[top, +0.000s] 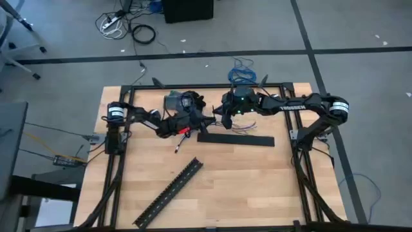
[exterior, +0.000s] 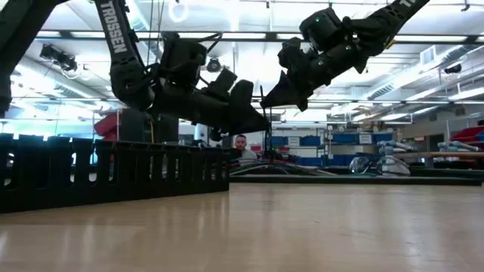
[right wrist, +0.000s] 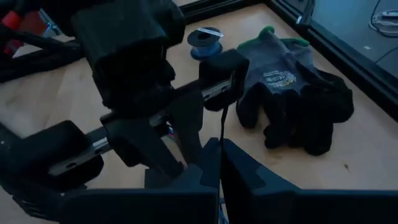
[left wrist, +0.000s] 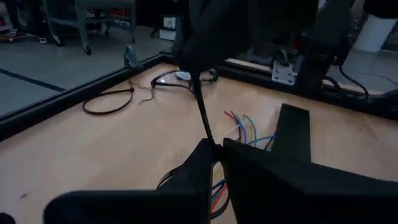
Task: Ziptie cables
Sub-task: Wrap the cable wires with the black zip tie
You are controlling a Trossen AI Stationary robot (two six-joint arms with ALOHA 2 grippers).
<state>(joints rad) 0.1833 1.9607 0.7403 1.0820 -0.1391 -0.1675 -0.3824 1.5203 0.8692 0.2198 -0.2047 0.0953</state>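
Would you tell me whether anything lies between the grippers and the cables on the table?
Nothing visible does. The left gripper and right gripper meet above the table, pinching one thin black strand; the cables lie exposed below, beside the black strip.

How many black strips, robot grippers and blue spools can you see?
Black strips: 2
Grippers: 2, left gripper and right gripper, close together above the table
Blue spool: 1
Total: 5
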